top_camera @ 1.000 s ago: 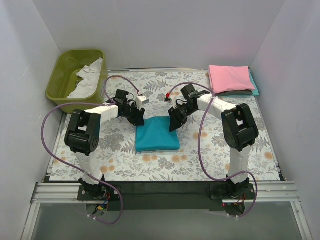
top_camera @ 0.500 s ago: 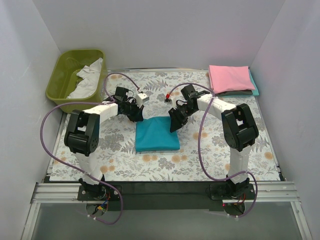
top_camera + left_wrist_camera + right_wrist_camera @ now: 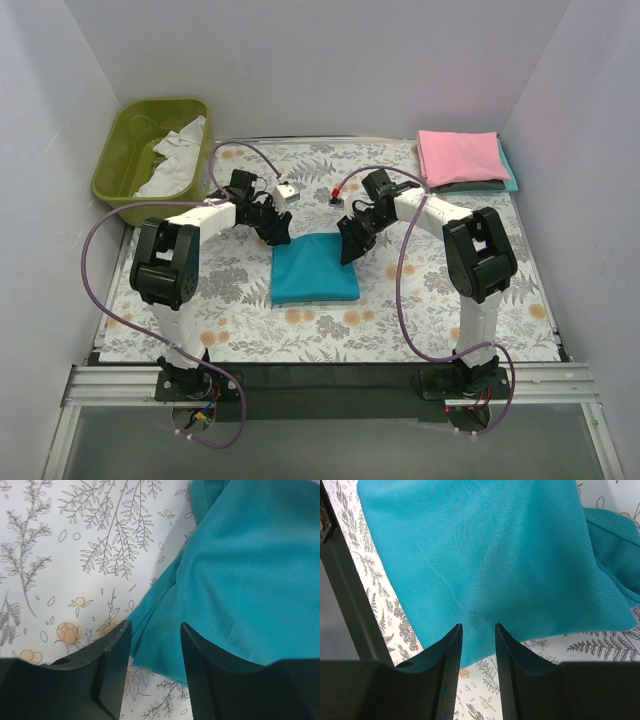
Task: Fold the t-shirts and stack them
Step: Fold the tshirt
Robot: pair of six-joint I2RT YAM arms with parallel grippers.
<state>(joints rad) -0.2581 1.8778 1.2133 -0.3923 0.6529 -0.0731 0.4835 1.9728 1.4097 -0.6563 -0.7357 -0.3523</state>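
A teal t-shirt (image 3: 313, 268) lies folded into a rectangle on the floral table cloth in the middle. My left gripper (image 3: 278, 233) is at its far left corner. In the left wrist view the gripper (image 3: 155, 647) is open, and the shirt's corner (image 3: 240, 580) lies under the gap between the fingers. My right gripper (image 3: 349, 247) is at the shirt's far right corner. In the right wrist view it (image 3: 478, 645) is narrowly open over the shirt's edge (image 3: 480, 555), gripping nothing. A folded pink t-shirt (image 3: 458, 155) lies at the back right on another folded teal one (image 3: 510, 181).
An olive-green tub (image 3: 120, 165) at the back left holds white cloth (image 3: 178, 158). White walls close in the table at the left, back and right. Purple cables loop beside both arms. A black rail (image 3: 320, 385) runs along the near edge.
My left gripper has shifted slightly towards the back, near the shirt's far left corner. The right arm and the teal shirt have barely moved.
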